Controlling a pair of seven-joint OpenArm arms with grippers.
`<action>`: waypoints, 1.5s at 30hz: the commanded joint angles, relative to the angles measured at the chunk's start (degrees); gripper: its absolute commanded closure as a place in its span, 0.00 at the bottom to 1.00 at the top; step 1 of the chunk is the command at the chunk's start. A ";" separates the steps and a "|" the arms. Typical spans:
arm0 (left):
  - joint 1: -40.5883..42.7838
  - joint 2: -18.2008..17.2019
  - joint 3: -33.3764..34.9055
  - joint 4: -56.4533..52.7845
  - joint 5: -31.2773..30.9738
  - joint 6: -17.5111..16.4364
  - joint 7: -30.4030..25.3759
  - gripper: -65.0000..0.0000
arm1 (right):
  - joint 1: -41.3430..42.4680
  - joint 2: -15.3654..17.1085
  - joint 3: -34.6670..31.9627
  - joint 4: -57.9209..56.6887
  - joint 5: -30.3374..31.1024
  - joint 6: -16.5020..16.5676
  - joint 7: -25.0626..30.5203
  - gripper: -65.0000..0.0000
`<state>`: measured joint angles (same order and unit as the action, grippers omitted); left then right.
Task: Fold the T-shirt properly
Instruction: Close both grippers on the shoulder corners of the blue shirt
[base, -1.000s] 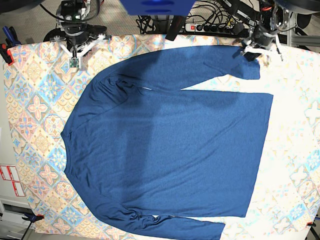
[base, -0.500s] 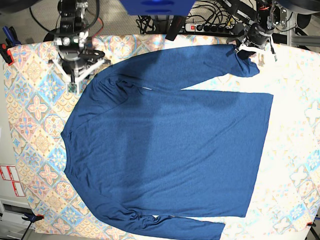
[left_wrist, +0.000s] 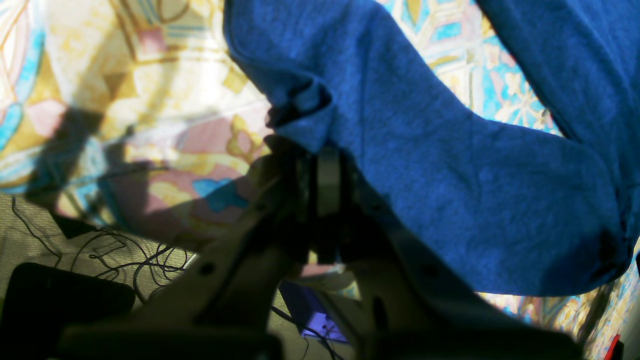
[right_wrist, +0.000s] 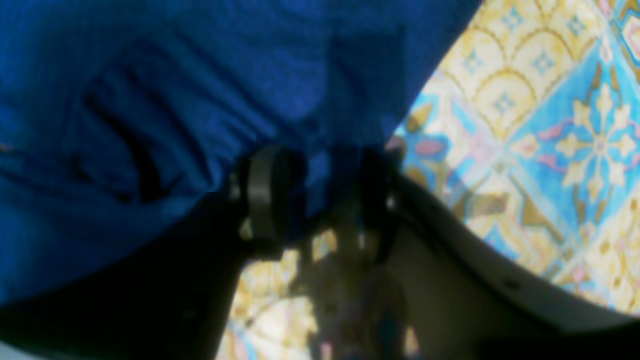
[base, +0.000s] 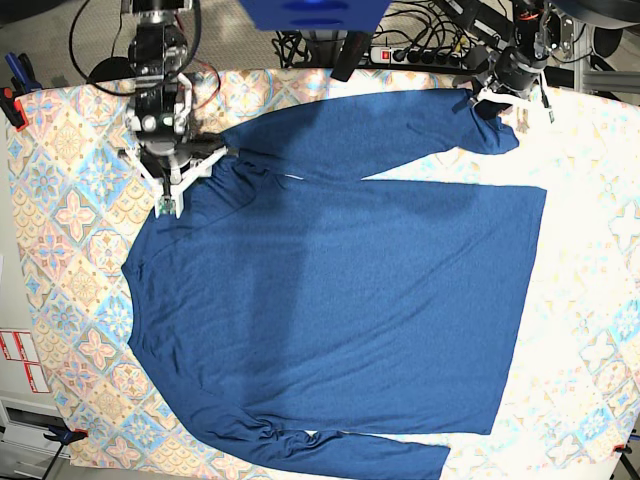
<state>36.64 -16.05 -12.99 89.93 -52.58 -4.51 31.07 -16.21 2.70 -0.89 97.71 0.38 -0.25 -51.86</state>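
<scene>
The dark blue T-shirt (base: 340, 300) lies spread flat on the tablecloth, with one long sleeve running along the back edge and the other along the front. At the back right, my left gripper (base: 492, 100) is shut on that back sleeve's cuff. The left wrist view shows its jaws (left_wrist: 327, 167) pressed together on a fold of the sleeve (left_wrist: 450, 175). My right gripper (base: 178, 187) hovers over the shirt's shoulder at the back left. Its jaws (right_wrist: 320, 200) stand apart, with blue fabric (right_wrist: 175, 125) lying under the fingers.
The pastel tile-patterned tablecloth (base: 70, 230) covers the table. A power strip (base: 420, 55) and cables lie beyond the back edge. A red clamp (base: 12, 105) grips the left edge. The shirt's front sleeve reaches the table's front edge.
My right arm came forward from the back left corner over the shirt's shoulder, and its jaws opened. My left gripper closed on the sleeve cuff and drew it slightly back.
</scene>
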 joint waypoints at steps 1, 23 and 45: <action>0.32 -0.52 -0.24 0.58 -0.21 -0.19 -0.26 1.00 | 1.57 0.25 0.23 0.18 0.10 -0.14 1.09 0.64; 0.41 -0.52 -0.06 0.58 -0.21 -0.19 -0.26 1.00 | 4.73 0.51 7.52 -8.00 0.10 0.03 3.90 0.64; 0.41 -0.52 -0.06 0.58 -0.21 -0.19 -0.26 1.00 | 4.65 -1.34 5.06 -10.28 0.10 0.12 3.90 0.64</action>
<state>36.67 -16.05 -12.88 89.93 -52.58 -4.51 31.07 -11.62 1.67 4.38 86.76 -0.32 -0.95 -47.22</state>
